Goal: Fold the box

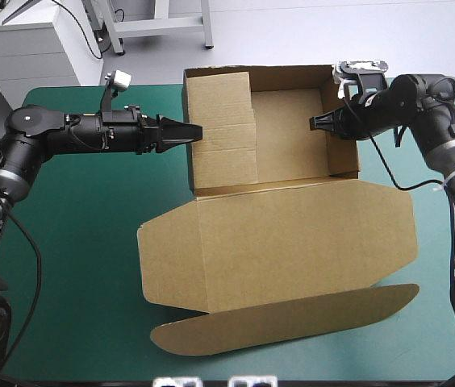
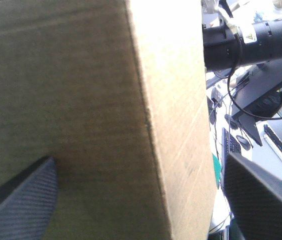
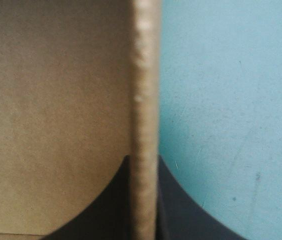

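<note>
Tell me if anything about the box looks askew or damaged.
The box's left wall panel slants inward over the tray floor instead of standing upright like the right wall, which the right gripper pinches. No tears visible.

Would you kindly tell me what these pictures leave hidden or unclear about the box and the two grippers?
- Left wrist view: the box fills the picture ahead of the open left gripper, hiding the tray's inside.
- Right wrist view: only the wall edge held by the right gripper and part of the box's inside show; the rest is cut off.
- High view: whether the left gripper touches the wall is too small to tell.
</note>
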Motion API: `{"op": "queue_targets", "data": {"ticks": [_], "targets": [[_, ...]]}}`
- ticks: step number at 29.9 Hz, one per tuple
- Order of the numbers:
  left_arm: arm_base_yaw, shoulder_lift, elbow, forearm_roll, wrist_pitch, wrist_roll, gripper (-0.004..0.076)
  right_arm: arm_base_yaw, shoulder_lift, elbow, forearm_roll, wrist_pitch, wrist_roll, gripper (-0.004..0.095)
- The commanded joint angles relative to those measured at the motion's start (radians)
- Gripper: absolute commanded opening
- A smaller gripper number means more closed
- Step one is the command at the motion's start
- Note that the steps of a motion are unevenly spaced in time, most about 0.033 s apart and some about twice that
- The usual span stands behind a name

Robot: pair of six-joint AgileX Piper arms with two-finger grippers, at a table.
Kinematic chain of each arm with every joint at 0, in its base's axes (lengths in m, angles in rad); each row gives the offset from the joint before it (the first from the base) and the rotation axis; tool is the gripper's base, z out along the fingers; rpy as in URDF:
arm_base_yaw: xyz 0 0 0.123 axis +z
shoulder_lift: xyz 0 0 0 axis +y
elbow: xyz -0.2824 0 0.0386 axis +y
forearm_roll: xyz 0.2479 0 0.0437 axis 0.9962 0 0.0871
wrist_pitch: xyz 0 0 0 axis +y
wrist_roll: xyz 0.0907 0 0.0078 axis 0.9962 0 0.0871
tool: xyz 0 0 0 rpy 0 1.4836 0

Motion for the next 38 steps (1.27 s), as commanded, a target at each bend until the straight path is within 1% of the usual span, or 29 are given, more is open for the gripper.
{"op": "queue_targets", "data": {"ticks": [1, 4, 9, 13, 15, 20, 23, 25, 26, 29, 34, 36, 38], "targets": [[-0.015, -0.048, -0.042, -0.064, 0.074, -0.001, 0.0641, 0.004, -0.045, -0.030, 0.062, -0.059, 0.031, -0.0012], [-0.024, -0.048, -0.092, 0.064, 0.023, -0.089, 0.0634, 0.014, -0.045, -0.030, 0.057, -0.076, 0.055, -0.0012], [-0.105, -0.048, -0.232, 0.409, -0.061, -0.337, 0.0629, 0.062, -0.045, -0.031, 0.004, -0.128, 0.115, -0.0012], [-0.214, -0.048, -0.316, 0.686, -0.125, -0.492, 0.0592, 0.091, -0.045, -0.031, -0.005, -0.145, 0.148, -0.0012], [-0.269, -0.048, -0.345, 0.834, -0.164, -0.581, 0.0561, 0.099, -0.045, -0.031, -0.005, -0.145, 0.163, -0.0012], [-0.377, -0.048, -0.360, 1.111, -0.234, -0.784, 0.0509, 0.100, -0.045, -0.031, 0.054, -0.140, 0.163, -0.0012], [-0.426, -0.046, -0.360, 1.257, -0.239, -0.851, 0.0497, 0.100, -0.045, -0.031, 0.093, -0.144, 0.154, -0.0012], [-0.442, -0.046, -0.360, 1.324, -0.241, -0.900, 0.0474, 0.100, -0.045, -0.031, 0.097, -0.145, 0.143, -0.0012], [-0.443, -0.046, -0.360, 1.339, -0.241, -0.914, 0.0455, 0.100, -0.045, -0.031, 0.097, -0.143, 0.142, -0.0012], [-0.443, -0.046, -0.360, 1.339, -0.238, -0.926, 0.0343, 0.100, -0.045, -0.031, 0.097, -0.142, 0.136, -0.0012], [-0.443, -0.046, -0.360, 1.339, -0.237, -0.922, 0.0076, 0.100, -0.045, -0.031, 0.099, -0.142, 0.124, -0.0013], [-0.443, -0.046, -0.360, 1.334, -0.235, -0.900, 0.0018, 0.100, -0.045, -0.031, 0.099, -0.139, 0.118, -0.0013], [-0.443, -0.046, -0.360, 1.332, -0.235, -0.886, -0.0008, 0.100, -0.045, -0.031, 0.099, -0.134, 0.111, -0.0012]]}}
